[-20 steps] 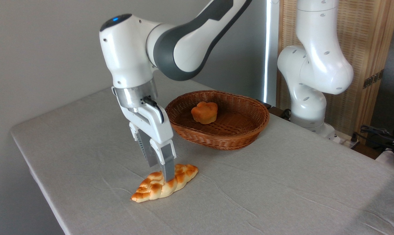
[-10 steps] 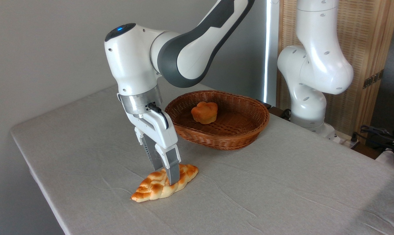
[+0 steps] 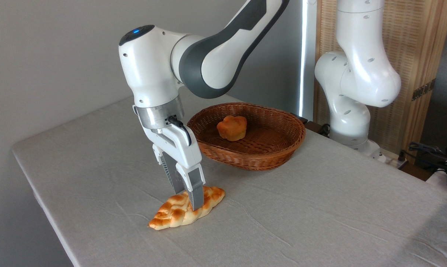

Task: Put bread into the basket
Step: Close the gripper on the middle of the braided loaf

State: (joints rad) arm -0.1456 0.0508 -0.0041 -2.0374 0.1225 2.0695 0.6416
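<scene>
The bread (image 3: 171, 216), a braided golden loaf, lies flat on the grey tablecloth near the front left edge. My gripper (image 3: 186, 199) stands over its middle, pointing down, one finger on the near side and one on the far side of the loaf. The near fingertip (image 3: 196, 202) reaches down in front of the crust; the far one is partly hidden behind the loaf. The jaws stand apart, about as wide as the loaf. The basket (image 3: 282, 148), oval reddish-brown wicker, sits behind and to the right of the gripper.
A small round orange-brown bun (image 3: 231, 128) rests inside the basket. The arm's white base (image 3: 351, 122) rises at the table's back right. Cables and a wooden screen stand beyond the right edge. The table's left edge (image 3: 42, 207) runs close to the loaf.
Over the last second the gripper came down and slightly right until its fingers straddled the loaf. In the last half second it has held still. The loaf has not moved.
</scene>
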